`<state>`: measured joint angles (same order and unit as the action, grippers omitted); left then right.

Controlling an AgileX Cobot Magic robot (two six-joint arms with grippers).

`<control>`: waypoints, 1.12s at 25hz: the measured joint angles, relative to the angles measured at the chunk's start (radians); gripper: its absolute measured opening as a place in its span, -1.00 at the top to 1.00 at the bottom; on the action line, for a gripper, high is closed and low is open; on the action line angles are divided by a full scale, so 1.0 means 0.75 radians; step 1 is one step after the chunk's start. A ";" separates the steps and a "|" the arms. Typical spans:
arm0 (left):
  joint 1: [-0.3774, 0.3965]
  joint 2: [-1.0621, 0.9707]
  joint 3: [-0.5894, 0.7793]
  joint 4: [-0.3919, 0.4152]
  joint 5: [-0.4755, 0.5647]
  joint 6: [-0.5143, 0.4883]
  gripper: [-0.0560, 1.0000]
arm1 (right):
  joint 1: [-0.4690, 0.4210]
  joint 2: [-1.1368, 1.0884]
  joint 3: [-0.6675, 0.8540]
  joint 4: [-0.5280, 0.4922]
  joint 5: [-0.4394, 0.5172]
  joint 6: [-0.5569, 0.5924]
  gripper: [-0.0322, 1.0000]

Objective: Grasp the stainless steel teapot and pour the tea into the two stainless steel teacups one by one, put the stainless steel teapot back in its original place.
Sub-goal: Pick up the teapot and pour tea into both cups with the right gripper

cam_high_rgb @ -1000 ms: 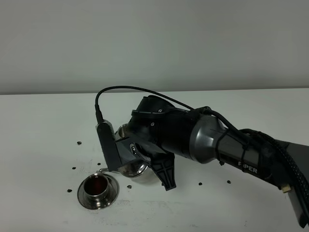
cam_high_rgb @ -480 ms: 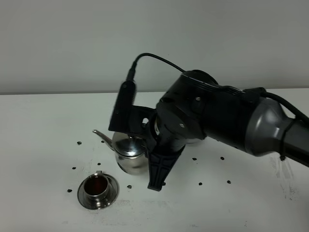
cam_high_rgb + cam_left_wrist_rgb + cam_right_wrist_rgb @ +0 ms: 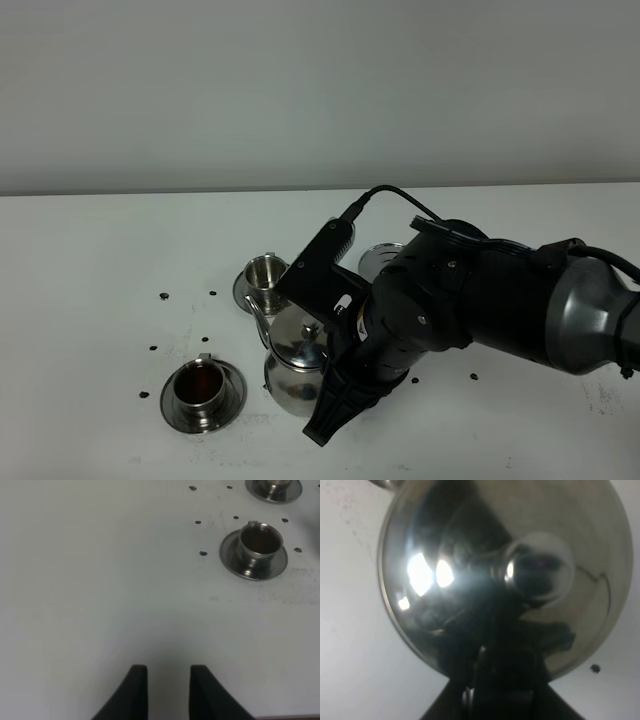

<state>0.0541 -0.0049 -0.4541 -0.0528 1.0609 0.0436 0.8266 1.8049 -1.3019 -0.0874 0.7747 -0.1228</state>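
The stainless steel teapot (image 3: 293,368) stands upright just above the table. My right gripper (image 3: 332,388) is shut on its handle side. Its thin spout (image 3: 259,318) points toward the far teacup (image 3: 265,271), which sits on a saucer and looks empty. The near teacup (image 3: 203,388) on its saucer holds reddish-brown tea (image 3: 260,539). In the right wrist view the teapot lid and knob (image 3: 538,575) fill the picture above my dark fingers (image 3: 490,680). My left gripper (image 3: 165,672) hovers over bare table, fingers drawn in to a narrow gap, holding nothing.
A small bare steel saucer (image 3: 382,257) lies behind my right arm, partly hidden by it. Small dark marks (image 3: 164,296) dot the white table around the cups. The bulky right arm (image 3: 480,310) covers the table's right half.
The teapot was tipped over the near teacup a second ago. It has since been righted and carried forward and to the right, and the right arm has swung round and dropped lower.
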 joint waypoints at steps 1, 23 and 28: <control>0.000 0.000 0.000 0.000 0.000 0.000 0.44 | 0.000 0.010 0.003 0.000 -0.004 0.018 0.58; 0.000 0.000 0.000 0.000 0.000 0.000 0.44 | -0.014 0.188 -0.227 -0.227 0.127 0.038 0.58; 0.000 0.000 0.000 0.000 0.000 0.000 0.44 | -0.077 0.246 -0.496 -0.321 0.260 -0.127 0.58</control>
<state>0.0541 -0.0049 -0.4541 -0.0528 1.0609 0.0436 0.7686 1.9897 -1.6737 -0.3278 0.9696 -0.2178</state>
